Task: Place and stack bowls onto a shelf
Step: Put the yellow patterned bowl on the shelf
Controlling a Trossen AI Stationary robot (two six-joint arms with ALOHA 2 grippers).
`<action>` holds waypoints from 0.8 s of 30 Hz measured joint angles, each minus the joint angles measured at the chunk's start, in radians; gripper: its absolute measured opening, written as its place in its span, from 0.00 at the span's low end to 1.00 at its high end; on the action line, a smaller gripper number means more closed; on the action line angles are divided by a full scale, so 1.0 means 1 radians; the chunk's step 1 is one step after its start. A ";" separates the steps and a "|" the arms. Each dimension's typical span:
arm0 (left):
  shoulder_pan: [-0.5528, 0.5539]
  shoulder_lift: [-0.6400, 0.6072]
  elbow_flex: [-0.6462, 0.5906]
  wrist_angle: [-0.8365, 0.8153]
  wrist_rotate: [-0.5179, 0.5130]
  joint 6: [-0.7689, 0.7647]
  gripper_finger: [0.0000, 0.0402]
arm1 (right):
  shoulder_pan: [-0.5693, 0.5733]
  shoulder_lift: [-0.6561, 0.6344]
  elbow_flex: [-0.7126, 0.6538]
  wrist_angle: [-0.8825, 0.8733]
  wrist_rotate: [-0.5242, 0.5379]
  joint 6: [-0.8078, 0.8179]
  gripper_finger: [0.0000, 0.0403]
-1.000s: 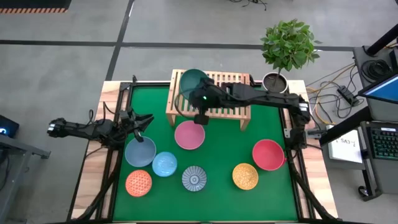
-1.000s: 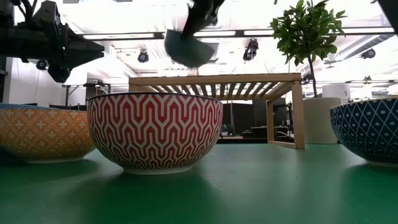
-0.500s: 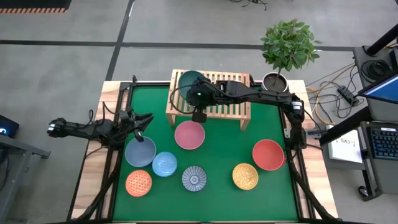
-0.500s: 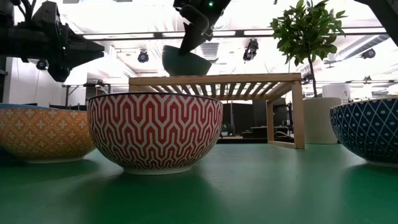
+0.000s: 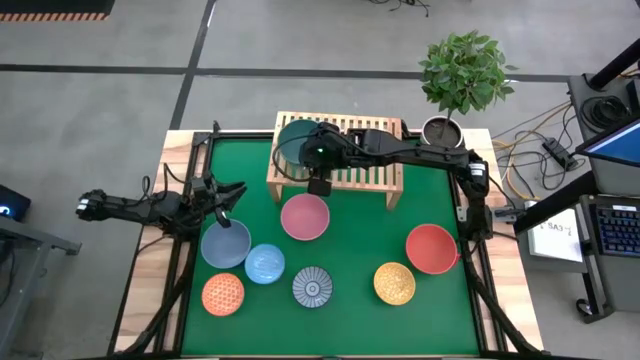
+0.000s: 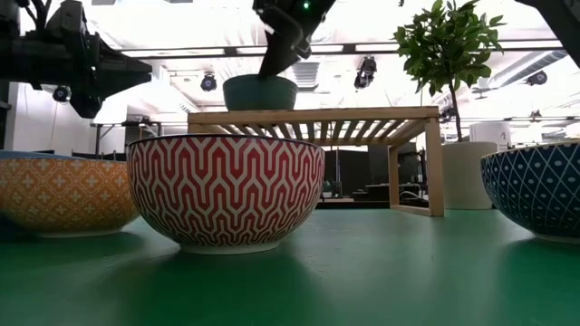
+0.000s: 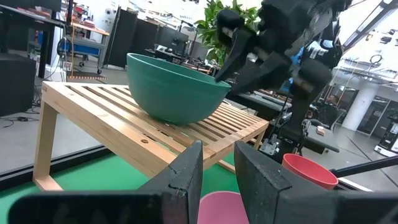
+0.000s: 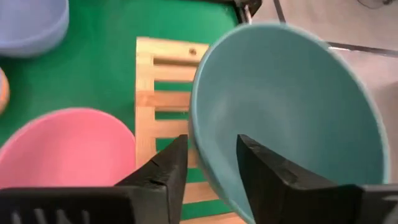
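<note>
The dark green bowl stands level with its base on the left end of the light-wood shelf. It also shows in the low view and the left wrist view. My right gripper is opening at the bowl's rim on the near right side. My left gripper is open and empty, hovering by the far rim of the slate blue bowl at the table's left. My right gripper is letting go of the green bowl's rim, one finger inside the bowl and one outside. The fingers come from above, slanting down from the table's right. The bowl sits upright, its base on the shelf's slats.
On the green mat stand the pink bowl, just in front of the shelf, the red bowl, the light blue, orange, grey-white and yellow bowls. A potted plant stands at the shelf's far right.
My right gripper has gone down and toward the table's left with the green bowl. The bowl was tilted and clear above the shelf and now stands level on the shelf's left end.
</note>
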 joint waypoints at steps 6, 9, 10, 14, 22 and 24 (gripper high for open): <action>0.000 0.000 0.007 -0.001 0.000 0.000 0.19 | 0.035 -0.020 0.101 -0.119 -0.002 0.124 0.38; 0.000 0.000 0.012 0.000 0.000 -0.003 0.19 | 0.083 -0.030 0.155 -0.234 -0.026 0.245 0.39; 0.000 0.000 0.013 0.000 0.000 -0.003 0.19 | 0.102 -0.031 0.166 -0.272 -0.057 0.302 0.38; 0.000 0.000 0.015 0.000 0.000 -0.003 0.19 | 0.189 -0.031 0.175 -0.408 -0.249 0.573 0.37; 0.000 0.000 0.015 -0.002 0.001 -0.026 0.19 | 0.436 -0.021 0.047 -0.474 -0.284 0.992 0.36; 0.000 0.002 0.015 -0.001 0.001 -0.027 0.19 | 0.482 -0.021 -0.010 -0.477 -0.282 1.144 0.36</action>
